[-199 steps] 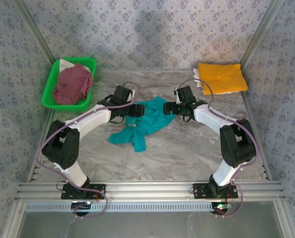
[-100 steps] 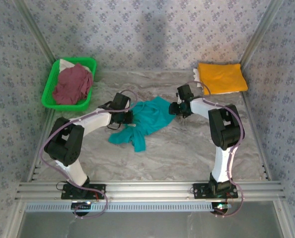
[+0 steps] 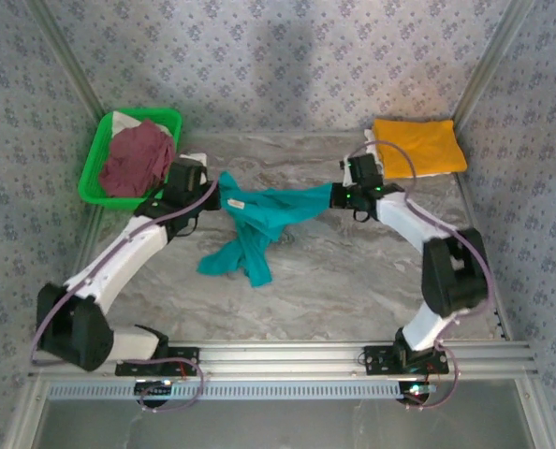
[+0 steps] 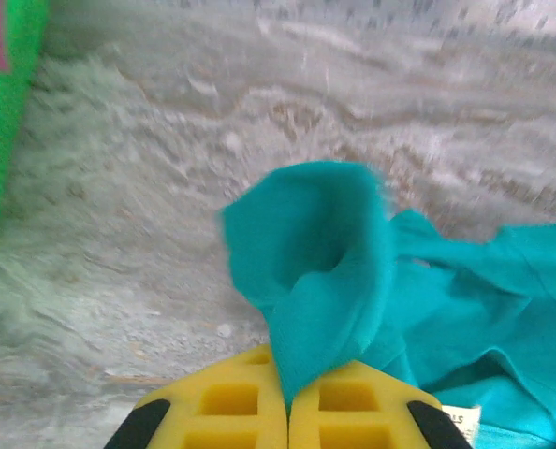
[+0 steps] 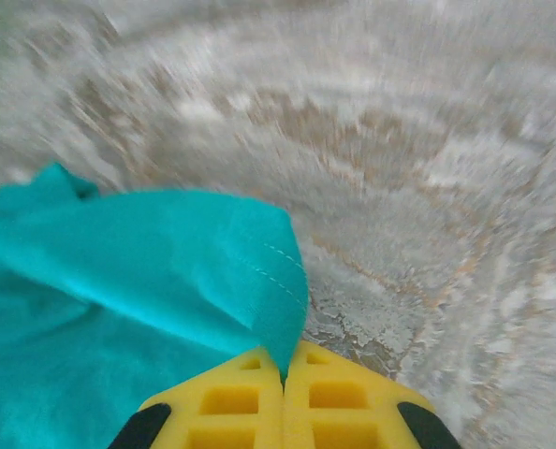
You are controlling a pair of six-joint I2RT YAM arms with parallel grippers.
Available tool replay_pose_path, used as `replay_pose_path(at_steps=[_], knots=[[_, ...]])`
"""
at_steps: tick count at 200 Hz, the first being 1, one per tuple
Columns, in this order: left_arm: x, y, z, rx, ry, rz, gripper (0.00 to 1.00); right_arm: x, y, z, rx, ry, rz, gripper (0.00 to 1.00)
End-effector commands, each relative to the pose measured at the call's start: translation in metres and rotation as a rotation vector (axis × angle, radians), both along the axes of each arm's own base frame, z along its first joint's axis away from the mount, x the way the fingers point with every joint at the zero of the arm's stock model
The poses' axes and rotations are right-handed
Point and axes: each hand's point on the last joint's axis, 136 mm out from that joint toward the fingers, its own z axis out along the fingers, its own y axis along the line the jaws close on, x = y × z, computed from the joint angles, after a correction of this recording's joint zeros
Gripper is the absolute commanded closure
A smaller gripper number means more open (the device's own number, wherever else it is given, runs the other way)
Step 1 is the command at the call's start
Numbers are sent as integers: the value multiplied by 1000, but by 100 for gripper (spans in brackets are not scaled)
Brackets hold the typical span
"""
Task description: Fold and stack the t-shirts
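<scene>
Progress stands at an early stage. One orange-yellow t-shirt (image 3: 418,147) lies folded at the far right corner of the bench (image 3: 353,290). The maroon t-shirt (image 3: 138,159) sits crumpled in the green basket (image 3: 93,164) at the far left corner, not yet folded. The teal t-shirt (image 3: 259,224) is in hand toward the far edge, midway along it. Its upper edge is stretched between the two arms, and the rest trails in a crumpled tail onto the bench toward the near edge. The left gripper (image 3: 220,195) is clamped on one end of that edge, the right gripper (image 3: 337,196) on the other. By this showing, the teal shirt needs spreading, folding and stacking, and the maroon one after it.

The overhead view gives the layout and the span of cloth between the arms. The left wrist view confirms the pinch: yellow fingers (image 4: 231,412) meet with a bunch of teal cloth rising from between them, and a white label (image 4: 460,416) shows at the lower right. The right wrist view, though blurred, shows a stitched hem corner caught between closed fingers.
</scene>
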Motion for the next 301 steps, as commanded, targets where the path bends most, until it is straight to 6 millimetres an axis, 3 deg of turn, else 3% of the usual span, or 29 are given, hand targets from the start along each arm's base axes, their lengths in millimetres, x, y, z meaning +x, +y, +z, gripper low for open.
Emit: replay_pose_path(at_steps=[1,42,72,77,97,135,163,188,209,222,245,274,287,301], knots=[[-12,15,59,7,-123,11,100,-12,-17,55,5,-144,-22,100],[-47,11,147,-118,-307,-80,100,-54,-32,150,41,-351,-26,100],[-67,-21,214,-267,-410,-258,100,-92,-39,228,54,-534,-19,100],[-68,-27,220,-280,-415,-282,100,-99,-42,250,57,-579,-24,100],[-74,-57,252,-319,-454,-408,100,-123,-54,293,43,-677,-54,100],[-90,-115,310,-334,-536,-595,100,-161,-81,344,27,-800,-131,100],[-109,-129,341,-314,-617,-622,100,-186,-93,363,33,-866,-155,100],[-120,-129,345,-320,-648,-627,100,-205,-114,376,15,-915,-232,100],[-121,-143,334,-310,-629,-674,100,-216,-129,385,-13,-944,-288,100],[-107,-147,318,-273,-600,-640,100,-217,-131,386,-20,-940,-296,100],[-84,-136,295,-252,-537,-499,100,-211,-129,392,-13,-950,-304,100],[-62,-106,266,-286,-457,-344,100,-171,-113,398,-41,-934,-289,100],[-43,-78,247,-282,-409,-225,100,-136,-97,395,-48,-913,-267,100],[-17,-44,217,-285,-332,-98,100,-84,-76,384,-63,-872,-250,100]])
